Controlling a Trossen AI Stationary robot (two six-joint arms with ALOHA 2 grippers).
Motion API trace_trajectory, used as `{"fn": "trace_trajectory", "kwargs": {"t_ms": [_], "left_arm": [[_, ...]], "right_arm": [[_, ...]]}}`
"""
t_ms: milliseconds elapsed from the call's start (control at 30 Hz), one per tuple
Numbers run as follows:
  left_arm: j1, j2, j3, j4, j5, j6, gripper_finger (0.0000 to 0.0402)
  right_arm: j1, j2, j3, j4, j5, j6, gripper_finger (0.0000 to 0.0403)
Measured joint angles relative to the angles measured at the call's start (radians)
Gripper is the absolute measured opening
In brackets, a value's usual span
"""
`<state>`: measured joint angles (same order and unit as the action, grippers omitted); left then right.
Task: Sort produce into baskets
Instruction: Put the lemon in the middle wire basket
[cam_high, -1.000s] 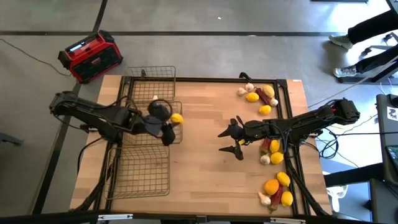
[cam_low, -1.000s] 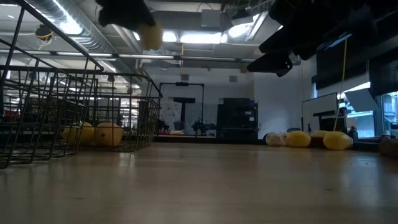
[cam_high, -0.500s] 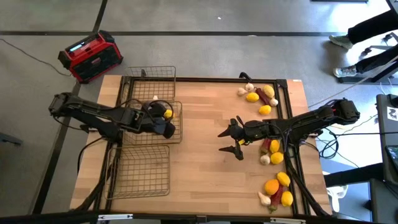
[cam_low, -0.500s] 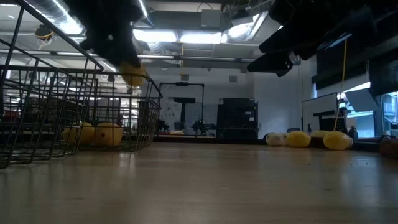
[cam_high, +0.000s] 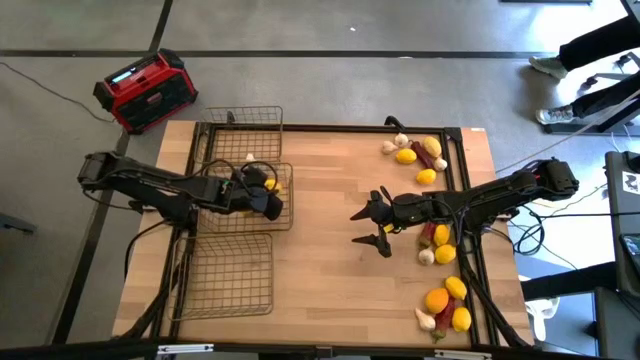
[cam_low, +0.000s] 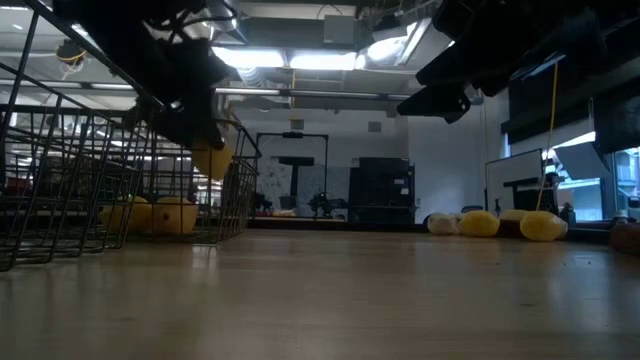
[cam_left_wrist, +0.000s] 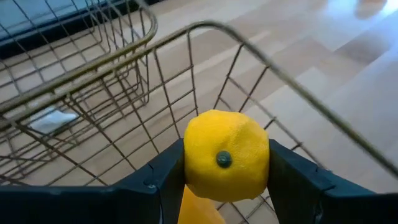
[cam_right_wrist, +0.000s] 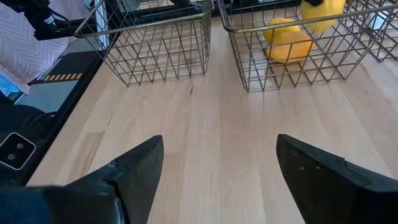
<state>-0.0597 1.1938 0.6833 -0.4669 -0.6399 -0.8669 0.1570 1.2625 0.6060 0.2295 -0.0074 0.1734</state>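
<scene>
The left claw is clamped on a round yellow lemon and is held just inside the rim of the middle shallow wire-mesh basket, above its floor. One yellow lemon and one orange are already seen lying in that basket. The right claw is held over the bare middle of the pale wooden worktop, its fingers spread wide and nothing between them.

The far wire-mesh basket holds a whitish garlic bulb and the near wire-mesh basket shows no produce that can be made out. Most of the sorting is judged still to be done. Along the worktop's right edge three groups are left unsorted: a far cluster of yellow lemons and whitish garlic bulbs, a middle group with long red chili peppers, and a near group with a round orange citrus. The held lemon is not yet released; the lemon, orange and garlic categories are judged begun.
</scene>
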Motion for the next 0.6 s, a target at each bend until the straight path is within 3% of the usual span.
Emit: {"fn": "trace_trajectory", "kwargs": {"t_ms": [600], "left_arm": [[0.036,0.000,-0.146,0.069,-0.001,-0.037,0.0183]], "right_arm": [[0.000,0.000,0.000,0.001,0.014,-0.009,0.0308]]}}
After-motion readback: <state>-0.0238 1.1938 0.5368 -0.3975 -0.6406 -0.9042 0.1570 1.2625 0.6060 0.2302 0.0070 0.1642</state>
